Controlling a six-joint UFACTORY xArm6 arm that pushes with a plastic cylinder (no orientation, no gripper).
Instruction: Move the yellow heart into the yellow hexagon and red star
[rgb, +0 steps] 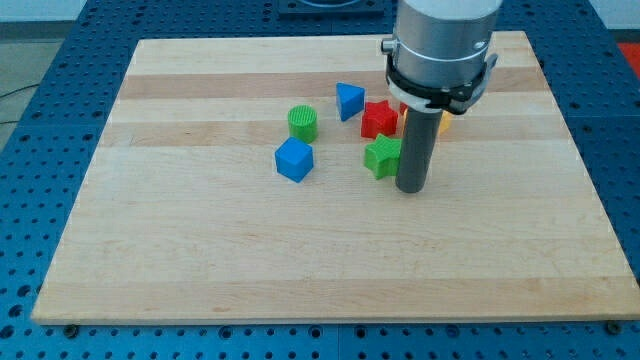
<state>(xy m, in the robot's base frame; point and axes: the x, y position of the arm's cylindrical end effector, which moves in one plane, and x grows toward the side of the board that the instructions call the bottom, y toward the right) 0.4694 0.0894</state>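
Single camera view. Wooden table on a blue perforated base.

Arm: grey cylindrical housing enters from the view's top, right of centre. The dark rod hangs straight down from it. My tip rests on the table, touching or just beside the right edge of the green star; contact cannot be confirmed. No gripper is fitted, so there is no apart or together state to record.

Blocks, all in the upper middle of the table:
- red star, directly above the green star, nearly touching it.
- blue triangle, just left of the red star, its point towards the view's bottom.
- green cylinder, left of the triangle, standing upright.
- blue cube, below the green cylinder, near it.

Yellow items: only small yellow-orange slivers show to the right and left of the rod, under the housing. Their shapes cannot be made out, so I cannot tell whether they are the heart or the hexagon. Heading and long axis of the yellow heart: cannot tell, hidden by the arm. A red fragment sits at the rod's left, beside the red star.
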